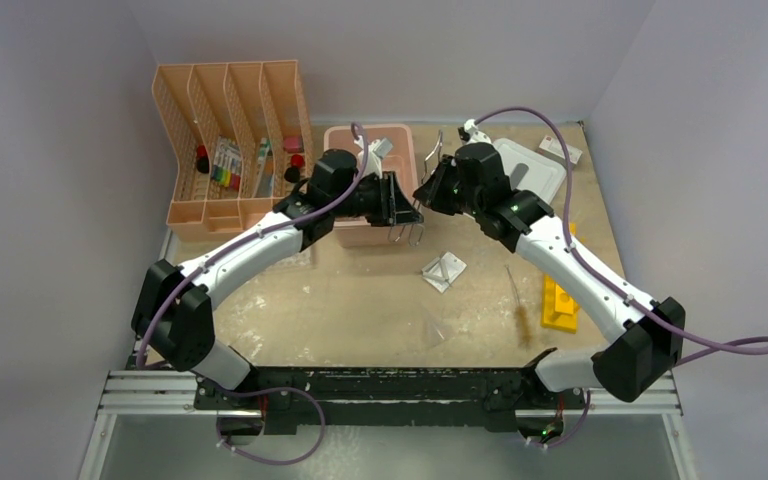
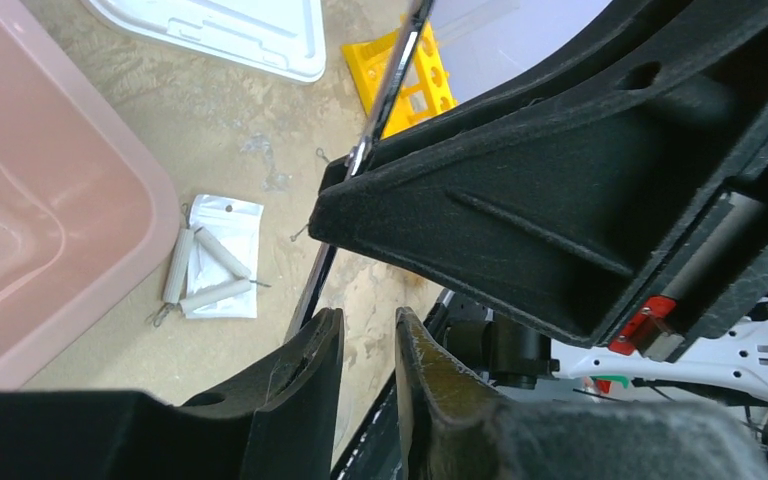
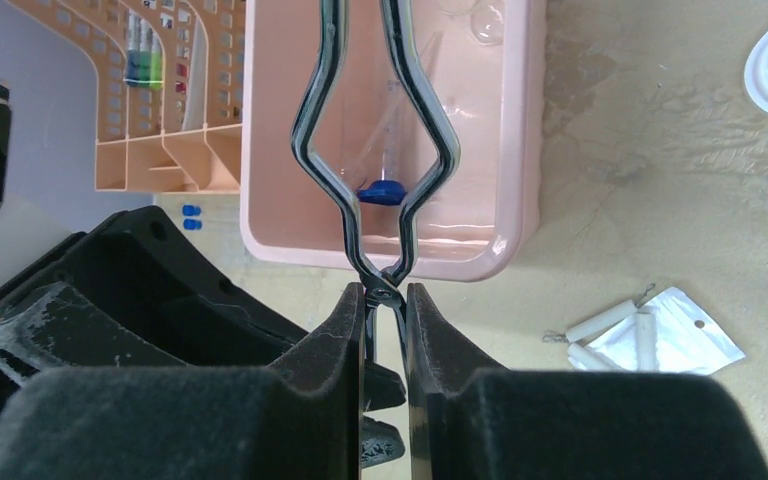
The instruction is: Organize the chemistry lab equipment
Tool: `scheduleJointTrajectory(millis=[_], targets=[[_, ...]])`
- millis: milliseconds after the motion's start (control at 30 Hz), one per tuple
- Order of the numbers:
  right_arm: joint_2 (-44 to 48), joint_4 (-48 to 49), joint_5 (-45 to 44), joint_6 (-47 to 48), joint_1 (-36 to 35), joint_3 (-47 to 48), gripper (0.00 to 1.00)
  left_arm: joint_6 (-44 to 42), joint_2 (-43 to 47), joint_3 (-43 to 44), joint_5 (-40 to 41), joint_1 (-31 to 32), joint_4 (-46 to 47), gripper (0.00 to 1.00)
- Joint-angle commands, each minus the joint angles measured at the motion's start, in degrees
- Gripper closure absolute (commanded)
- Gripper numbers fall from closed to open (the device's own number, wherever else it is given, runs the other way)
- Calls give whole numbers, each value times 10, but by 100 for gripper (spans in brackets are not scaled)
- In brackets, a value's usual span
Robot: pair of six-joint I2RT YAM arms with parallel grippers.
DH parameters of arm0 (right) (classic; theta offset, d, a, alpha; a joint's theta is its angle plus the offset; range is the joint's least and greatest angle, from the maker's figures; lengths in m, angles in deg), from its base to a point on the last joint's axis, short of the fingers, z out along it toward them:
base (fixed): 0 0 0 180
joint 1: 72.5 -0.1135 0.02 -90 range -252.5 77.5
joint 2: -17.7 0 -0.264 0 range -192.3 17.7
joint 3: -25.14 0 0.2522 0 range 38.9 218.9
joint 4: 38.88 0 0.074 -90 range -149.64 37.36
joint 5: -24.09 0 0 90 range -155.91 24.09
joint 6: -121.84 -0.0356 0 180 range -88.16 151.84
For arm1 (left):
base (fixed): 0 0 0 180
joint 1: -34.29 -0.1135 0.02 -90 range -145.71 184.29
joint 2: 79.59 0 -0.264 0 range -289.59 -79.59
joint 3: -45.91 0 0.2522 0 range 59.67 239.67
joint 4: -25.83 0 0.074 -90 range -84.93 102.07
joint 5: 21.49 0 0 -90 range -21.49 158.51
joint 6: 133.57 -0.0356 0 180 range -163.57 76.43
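Forceps (image 3: 322, 130) of shiny metal are sitting pinched at their pivot between the black, rough-textured fingers of the right claw (image 3: 385, 300), which is clamping them firmly. Their two arms are bowing apart into a loop, the long axis running straight out from the fingertips over the pink bin (image 3: 520, 150), where a clear blue-capped tube (image 3: 380, 190) is lying. The left claw (image 2: 368, 345) is hanging close by above the sandy worktop (image 2: 260, 110), fingers parted by a slim gap with nothing between them.
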Motion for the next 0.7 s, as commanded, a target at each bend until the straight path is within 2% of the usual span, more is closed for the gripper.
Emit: scheduleJointTrajectory(millis=[0, 200, 333, 567, 667], targets=[[14, 37, 22, -9, -1, 25, 96, -37, 14, 28, 23, -3, -25, 73], [15, 20, 2, -11, -1, 20, 97, -92, 46, 59, 96, -3, -95, 62], [13, 13, 1, -13, -1, 24, 98, -119, 64, 62, 122, -4, -110, 55], [12, 16, 24, -7, -1, 32, 98, -153, 72, 62, 130, -4, -113, 51], [12, 23, 47, -5, 0, 34, 98, -154, 56, 63, 98, -4, -118, 51]])
